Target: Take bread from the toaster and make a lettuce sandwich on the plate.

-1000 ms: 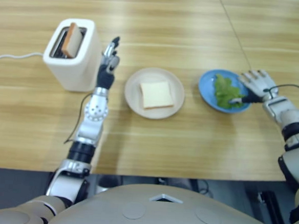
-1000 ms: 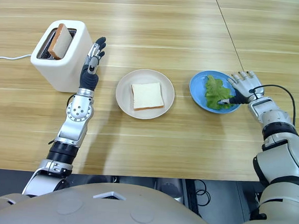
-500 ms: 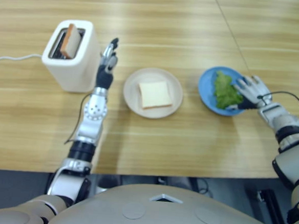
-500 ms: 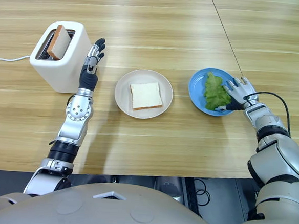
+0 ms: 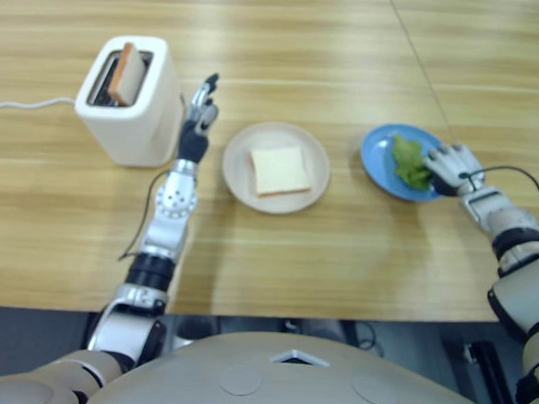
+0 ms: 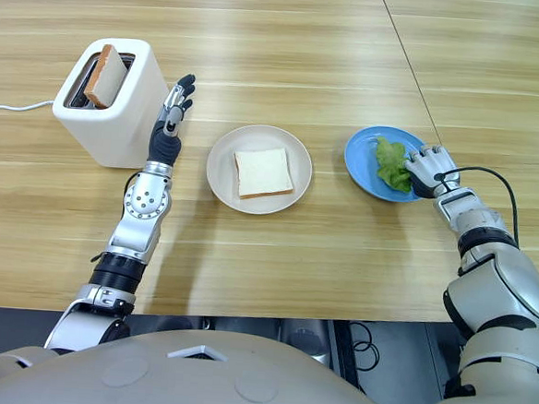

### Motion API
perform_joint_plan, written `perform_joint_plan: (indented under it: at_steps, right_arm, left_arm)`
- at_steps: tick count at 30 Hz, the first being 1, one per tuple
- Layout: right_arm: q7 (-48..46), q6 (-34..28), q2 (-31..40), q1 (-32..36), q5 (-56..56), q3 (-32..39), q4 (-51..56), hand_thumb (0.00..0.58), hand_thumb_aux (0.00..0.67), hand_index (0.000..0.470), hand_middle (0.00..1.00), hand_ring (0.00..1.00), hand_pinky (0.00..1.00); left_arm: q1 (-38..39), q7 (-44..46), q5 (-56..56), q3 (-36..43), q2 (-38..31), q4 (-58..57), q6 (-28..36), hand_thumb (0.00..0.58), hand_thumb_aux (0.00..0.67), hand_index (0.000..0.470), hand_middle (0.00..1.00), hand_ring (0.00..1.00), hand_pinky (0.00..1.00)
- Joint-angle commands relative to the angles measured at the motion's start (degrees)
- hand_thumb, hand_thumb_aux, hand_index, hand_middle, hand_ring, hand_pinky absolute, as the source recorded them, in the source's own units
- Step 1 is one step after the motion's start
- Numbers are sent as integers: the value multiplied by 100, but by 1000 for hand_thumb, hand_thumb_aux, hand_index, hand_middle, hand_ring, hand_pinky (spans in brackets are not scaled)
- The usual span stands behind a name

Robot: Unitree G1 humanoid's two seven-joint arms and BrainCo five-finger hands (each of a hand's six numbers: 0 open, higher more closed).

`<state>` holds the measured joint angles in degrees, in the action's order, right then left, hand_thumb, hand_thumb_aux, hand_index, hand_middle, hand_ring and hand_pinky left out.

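Note:
A white toaster [image 6: 106,104] stands at the left with one browned slice of bread [image 6: 104,74] sticking out of its slot. My left hand [image 6: 169,125] is held upright just right of the toaster, fingers straight, empty. A cream plate [image 6: 259,168] in the middle carries one slice of white bread [image 6: 263,172]. On the blue plate [image 6: 363,159] at the right lies a bunched lettuce leaf [image 6: 391,164]. My right hand [image 6: 427,169] rests on that plate's right edge with its fingers curled on the lettuce.
The toaster's white cord [image 6: 10,107] runs off to the left edge. A seam [image 6: 405,56] between two wooden tabletops runs from the far edge toward the blue plate. Bare wood lies in front of both plates.
My right hand has closed from spread fingers onto the lettuce, crumpling the leaf toward the plate's right side. My left hand stayed beside the toaster, shifting only slightly.

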<state>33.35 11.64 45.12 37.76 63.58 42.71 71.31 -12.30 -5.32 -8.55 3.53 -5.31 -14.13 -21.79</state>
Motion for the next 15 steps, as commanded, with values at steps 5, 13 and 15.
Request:
perform_joint_plan:
  at_steps: [5,13,15]
  right_arm:
    - [-148,257,23,-125,-315,-66,71,580,670,460,1000,1000,1000]
    - [-134,900,643,-265,-1156,-890,-1293,580,670,460,1000,1000,1000]
    - [-308,893,908,-558,-1413,-1267,-2304,580,670,460,1000,1000,1000]
  left_arm:
    - [-23,44,-11,-17,21,-189,-35,0,0,0,0,0,0]
    - [-57,87,153,-128,34,-333,-80,0,0,0,0,0,0]
    - [-85,120,248,-174,34,-402,-91,0,0,0,0,0,0]
